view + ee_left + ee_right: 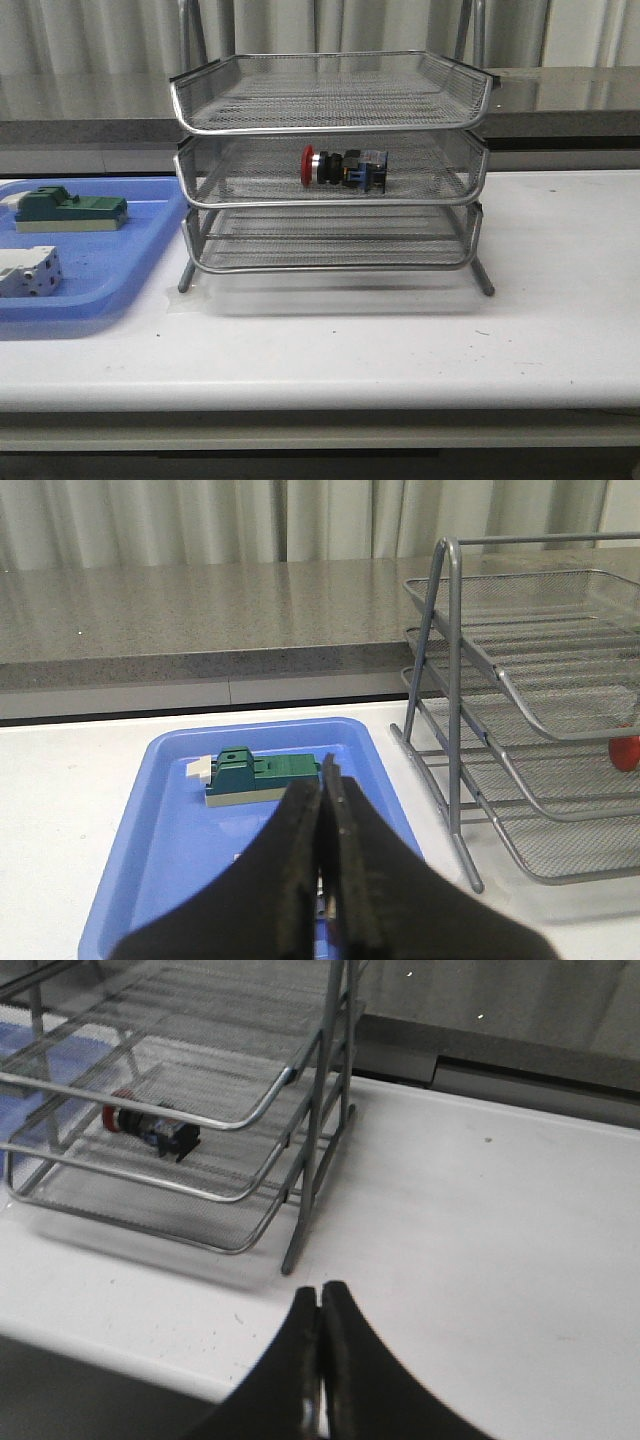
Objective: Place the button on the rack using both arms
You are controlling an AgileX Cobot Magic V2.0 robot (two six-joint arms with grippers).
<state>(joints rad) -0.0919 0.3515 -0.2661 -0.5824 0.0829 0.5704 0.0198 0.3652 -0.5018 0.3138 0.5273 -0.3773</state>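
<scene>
The button (344,167), with red head, black body and blue rear block, lies on its side on the middle tier of the silver wire-mesh rack (330,200). It also shows in the right wrist view (150,1127), and its red head shows in the left wrist view (625,752). My left gripper (322,780) is shut and empty above the blue tray, to the left of the rack (530,730). My right gripper (320,1295) is shut and empty over the white table, off the rack's (200,1120) front right corner. Neither arm shows in the front view.
A blue plastic tray (110,275) sits left of the rack, holding a green block (70,210) and a white terminal block (28,272). The green block also shows in the left wrist view (262,777). A grey ledge runs behind the white table (560,300).
</scene>
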